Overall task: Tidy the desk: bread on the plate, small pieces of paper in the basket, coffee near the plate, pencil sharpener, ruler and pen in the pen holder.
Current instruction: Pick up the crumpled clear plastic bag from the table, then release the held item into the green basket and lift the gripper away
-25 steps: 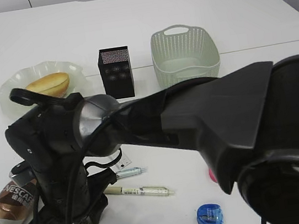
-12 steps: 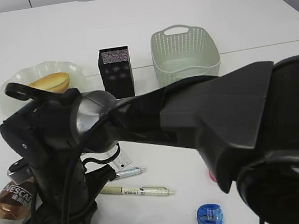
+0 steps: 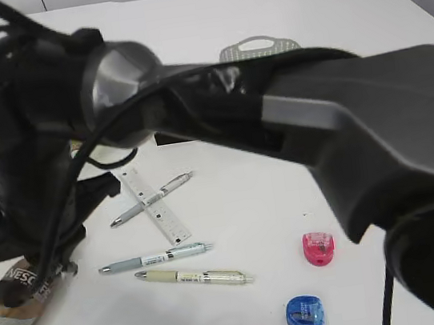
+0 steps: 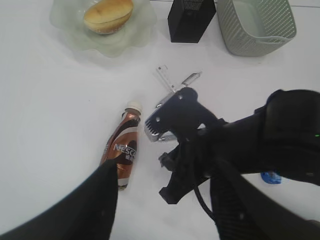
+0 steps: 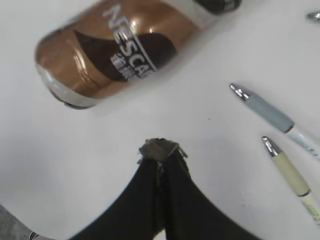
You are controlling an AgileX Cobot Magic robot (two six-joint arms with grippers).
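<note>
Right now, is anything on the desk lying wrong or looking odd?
Yes. The coffee bottle lies on its side, apart from the plate. Pens and the ruler lie loose on the desk. The right tool is shut on a small crumpled grey scrap, apparently paper.

Brown-and-cream swirled coffee [image 4: 121,149] bottle with white cap; golden-yellow bread [image 4: 108,15] on pale-green plate [image 4: 70,25]; sage-green woven-pattern basket [image 4: 250,40]; black pen holder [image 4: 185,25]; white desk [image 3: 230,201]; pink sharpener [image 3: 319,247]; blue sharpener [image 3: 304,313].
</note>
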